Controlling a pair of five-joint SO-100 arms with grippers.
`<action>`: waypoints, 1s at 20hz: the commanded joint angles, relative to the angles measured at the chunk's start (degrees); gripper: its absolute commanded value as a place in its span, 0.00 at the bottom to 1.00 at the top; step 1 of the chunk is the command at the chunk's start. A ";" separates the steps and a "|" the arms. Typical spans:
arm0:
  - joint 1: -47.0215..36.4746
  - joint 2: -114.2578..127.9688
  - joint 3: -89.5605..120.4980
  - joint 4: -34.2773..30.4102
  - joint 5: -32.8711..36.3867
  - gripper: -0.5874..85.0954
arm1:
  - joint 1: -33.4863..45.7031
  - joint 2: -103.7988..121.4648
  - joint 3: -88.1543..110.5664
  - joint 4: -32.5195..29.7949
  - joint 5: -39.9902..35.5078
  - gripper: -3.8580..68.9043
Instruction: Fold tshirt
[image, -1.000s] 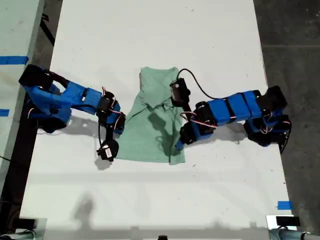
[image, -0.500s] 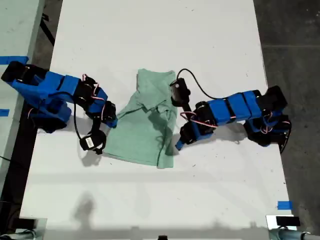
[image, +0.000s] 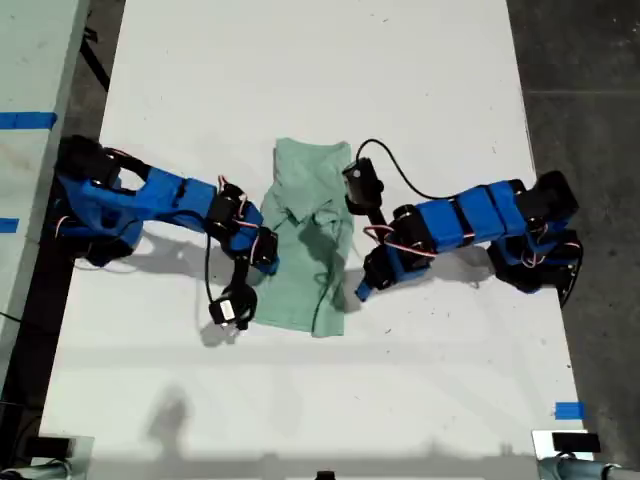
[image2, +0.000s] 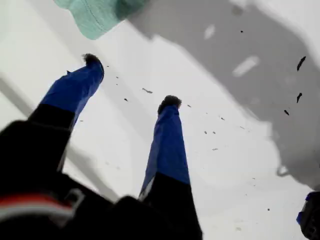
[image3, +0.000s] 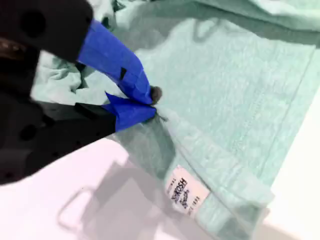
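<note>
The pale mint-green tshirt (image: 305, 240) lies rumpled and partly folded in the middle of the white table, between the two blue arms. My second gripper (image: 268, 262) reaches in from the exterior view's left and is shut on a fold of the tshirt (image3: 230, 85) at its edge. In the second wrist view its tips (image3: 154, 102) pinch the cloth close to a white label (image3: 186, 194). My first gripper (image: 360, 291) comes from the exterior view's right and stands open (image2: 131, 80) over bare table beside the tshirt, whose corner (image2: 95, 15) lies just beyond its fingertips.
The white table (image: 300, 60) extends well beyond the shirt on all sides. Dark floor borders it on the exterior view's right. A blue tape mark (image: 568, 410) sits near the lower right corner of that view. A black cable (image: 395, 165) loops above the first arm.
My second gripper swung toward the exterior view's left, then back right, carrying the tshirt's left edge inward. The shirt is narrower now. The first arm has stayed put.
</note>
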 joint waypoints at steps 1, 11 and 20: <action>0.88 -4.66 -6.15 -0.97 0.62 0.16 | -1.41 5.80 0.35 -0.70 1.32 0.41; 0.62 4.13 -7.29 19.86 -1.41 0.30 | -2.55 11.16 8.26 -3.16 3.87 0.41; 8.53 19.95 -8.79 27.60 -7.47 0.28 | -1.85 13.27 9.93 -6.33 3.96 0.38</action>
